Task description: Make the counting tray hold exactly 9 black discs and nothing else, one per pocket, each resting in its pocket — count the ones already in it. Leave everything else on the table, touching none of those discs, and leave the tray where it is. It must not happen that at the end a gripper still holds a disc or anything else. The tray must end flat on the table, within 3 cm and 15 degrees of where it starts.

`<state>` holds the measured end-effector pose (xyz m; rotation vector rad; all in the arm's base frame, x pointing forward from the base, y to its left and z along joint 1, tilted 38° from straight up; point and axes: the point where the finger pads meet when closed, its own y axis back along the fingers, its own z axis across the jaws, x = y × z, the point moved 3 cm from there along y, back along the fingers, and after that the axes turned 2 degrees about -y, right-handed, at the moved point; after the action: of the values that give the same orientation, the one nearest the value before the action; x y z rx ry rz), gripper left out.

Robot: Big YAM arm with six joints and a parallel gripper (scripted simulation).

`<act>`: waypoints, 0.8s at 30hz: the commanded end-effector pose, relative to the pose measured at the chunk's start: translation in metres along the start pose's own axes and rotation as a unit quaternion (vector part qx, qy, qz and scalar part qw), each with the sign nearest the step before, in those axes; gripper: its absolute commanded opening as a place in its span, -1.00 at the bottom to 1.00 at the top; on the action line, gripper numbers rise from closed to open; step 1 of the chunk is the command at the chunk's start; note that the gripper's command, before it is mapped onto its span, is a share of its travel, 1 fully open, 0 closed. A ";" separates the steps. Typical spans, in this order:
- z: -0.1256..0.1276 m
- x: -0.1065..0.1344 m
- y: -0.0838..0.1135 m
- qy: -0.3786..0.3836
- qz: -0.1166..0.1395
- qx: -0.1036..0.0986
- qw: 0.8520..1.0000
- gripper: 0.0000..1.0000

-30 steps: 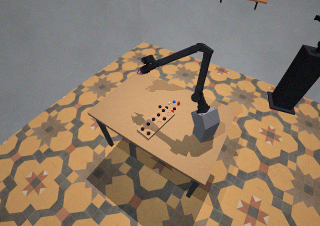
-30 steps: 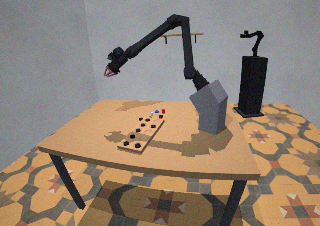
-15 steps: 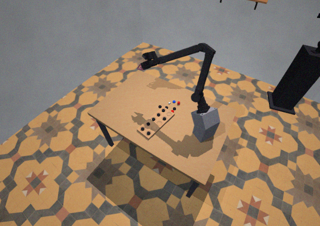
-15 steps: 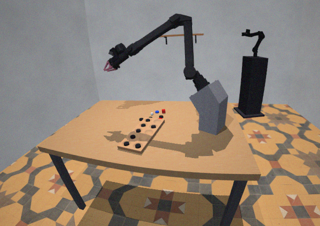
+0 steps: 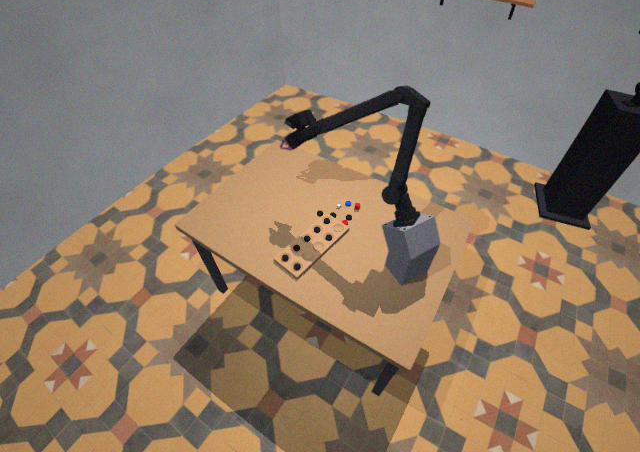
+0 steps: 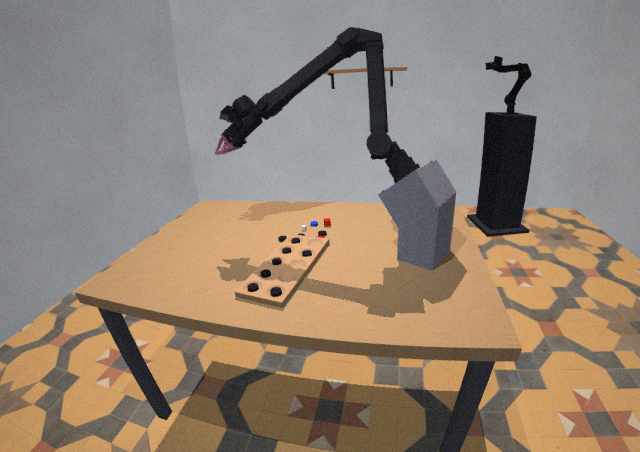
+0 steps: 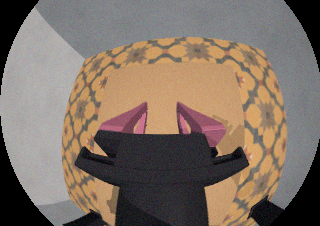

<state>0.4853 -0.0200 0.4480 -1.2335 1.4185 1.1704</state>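
The wooden counting tray (image 5: 312, 243) lies flat near the middle of the table and also shows in the exterior view (image 6: 283, 270). Several black discs (image 5: 297, 266) sit in its pockets, and a few pockets (image 5: 318, 244) are empty. A small red piece (image 5: 344, 222) rests at the tray's far end. A black disc (image 5: 320, 212) lies by the tray's far left corner; I cannot tell if it is in a pocket. My gripper (image 6: 224, 148) hangs high above the table's far left corner, far from the tray. Its pink fingers stand apart with nothing between them.
A white cube (image 5: 338, 206), a blue disc (image 5: 348, 203) and a red cube (image 5: 357, 206) lie on the table just beyond the tray. The grey arm base (image 5: 410, 248) stands to the right of the tray. A black pedestal (image 6: 504, 170) stands on the floor beyond the table.
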 end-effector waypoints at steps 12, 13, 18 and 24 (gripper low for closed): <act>-0.004 0.014 0.003 0.086 0.020 0.006 0.996 -0.12; -0.018 0.055 0.007 0.127 0.065 0.018 0.990 -0.12; -0.009 0.058 0.004 0.129 0.067 0.007 0.989 -0.12; -0.013 0.077 0.007 0.171 0.088 0.009 0.981 -0.12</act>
<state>0.4707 -0.0498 0.3684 -1.3109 1.7980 1.1215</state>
